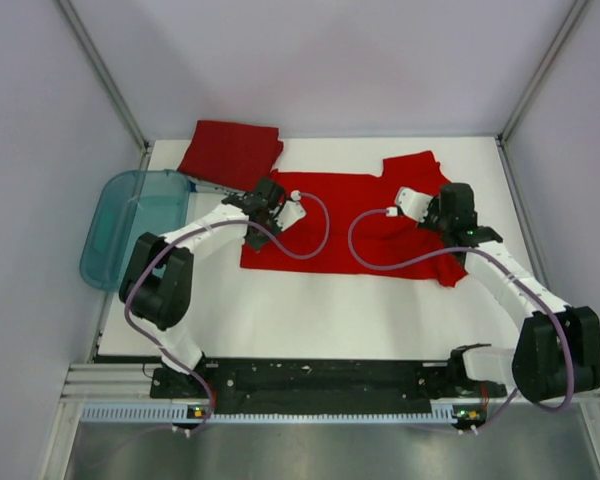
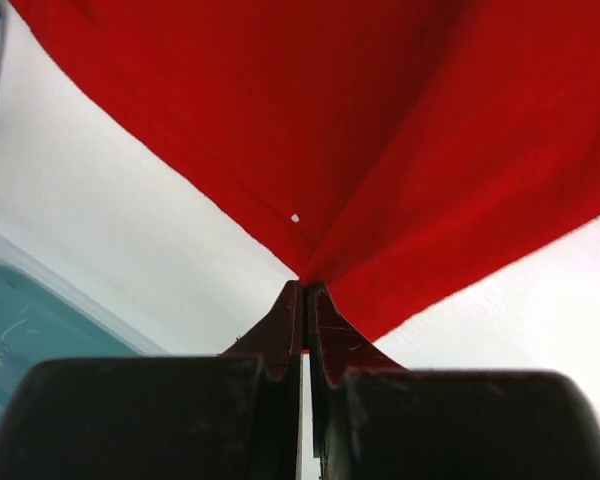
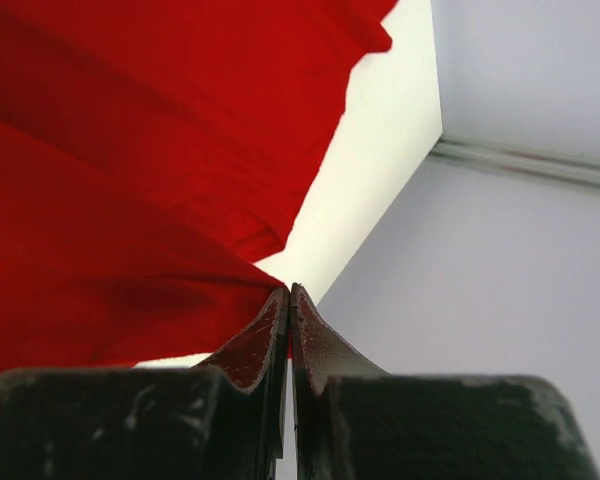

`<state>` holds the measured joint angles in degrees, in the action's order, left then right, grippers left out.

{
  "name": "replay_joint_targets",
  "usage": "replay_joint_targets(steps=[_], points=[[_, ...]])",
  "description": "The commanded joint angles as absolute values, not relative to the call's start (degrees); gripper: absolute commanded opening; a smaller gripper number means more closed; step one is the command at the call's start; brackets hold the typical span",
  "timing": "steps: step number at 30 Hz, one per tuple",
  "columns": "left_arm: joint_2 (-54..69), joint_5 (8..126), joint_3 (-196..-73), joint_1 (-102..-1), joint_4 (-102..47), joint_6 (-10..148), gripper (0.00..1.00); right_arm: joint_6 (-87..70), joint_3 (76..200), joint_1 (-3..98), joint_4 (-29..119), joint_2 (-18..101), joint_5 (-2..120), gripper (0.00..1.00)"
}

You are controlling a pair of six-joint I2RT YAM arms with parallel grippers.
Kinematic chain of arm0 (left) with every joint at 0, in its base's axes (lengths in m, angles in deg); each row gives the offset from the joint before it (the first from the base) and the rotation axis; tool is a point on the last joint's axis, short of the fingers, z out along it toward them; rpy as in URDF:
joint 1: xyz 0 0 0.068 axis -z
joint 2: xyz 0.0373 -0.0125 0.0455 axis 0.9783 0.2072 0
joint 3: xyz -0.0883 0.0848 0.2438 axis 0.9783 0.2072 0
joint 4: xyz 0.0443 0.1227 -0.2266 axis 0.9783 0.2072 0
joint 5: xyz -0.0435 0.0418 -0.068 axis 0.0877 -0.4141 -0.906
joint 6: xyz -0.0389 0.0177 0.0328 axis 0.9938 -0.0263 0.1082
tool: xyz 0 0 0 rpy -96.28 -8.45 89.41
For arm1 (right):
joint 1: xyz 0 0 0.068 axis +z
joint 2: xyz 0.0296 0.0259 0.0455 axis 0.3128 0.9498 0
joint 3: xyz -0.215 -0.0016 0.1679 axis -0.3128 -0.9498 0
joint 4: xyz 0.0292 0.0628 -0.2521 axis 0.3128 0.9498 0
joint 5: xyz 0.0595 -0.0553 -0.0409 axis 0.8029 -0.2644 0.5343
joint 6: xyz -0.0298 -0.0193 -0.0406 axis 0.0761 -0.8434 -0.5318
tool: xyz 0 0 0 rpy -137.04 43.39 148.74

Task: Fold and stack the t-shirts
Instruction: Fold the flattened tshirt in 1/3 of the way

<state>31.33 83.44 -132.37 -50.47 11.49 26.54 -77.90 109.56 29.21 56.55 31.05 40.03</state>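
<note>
Cloth fills both of my wrist views: one red t-shirt lies opened out across the far half of the white table, and I grip it at two places.

My left gripper has its jaws pressed together on a fold of the shirt near its left edge. In the left wrist view the fabric rises from the table to the pinch in a tent shape, with bare white table on either side of it. A tiny white speck sits on the cloth just beyond the fingertips.

My right gripper is likewise closed, pinching the shirt at its right side. In the right wrist view the red cloth gathers into the jaws from the left. Beyond it I see the table's far right corner and the grey wall.

From above, the shirt's body stretches between my two wrists, with one sleeve poking toward the far edge above my right wrist. The collar side near the right arm is rumpled and angled.

A second red t-shirt, already folded into a flat rectangle, rests at the far left corner of the table, near my left wrist. I cannot tell whether it touches the opened shirt.

A translucent teal tub sits at the table's left edge, beside my left arm.
</note>
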Motion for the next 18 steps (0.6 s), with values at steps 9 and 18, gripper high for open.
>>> replay_joint_targets(steps=[9, 18], points=[[36.1, 87.7, -136.1, -52.1, 8.0, 26.6, 0.00, -83.9, 111.9, 28.6, 52.4, 35.3, 44.9, 0.00], [36.2, 101.1, -136.6, -52.7, 1.8, 30.0, 0.63, -84.1, 112.0, 28.6, 52.4, 35.8, 46.1, 0.00]])
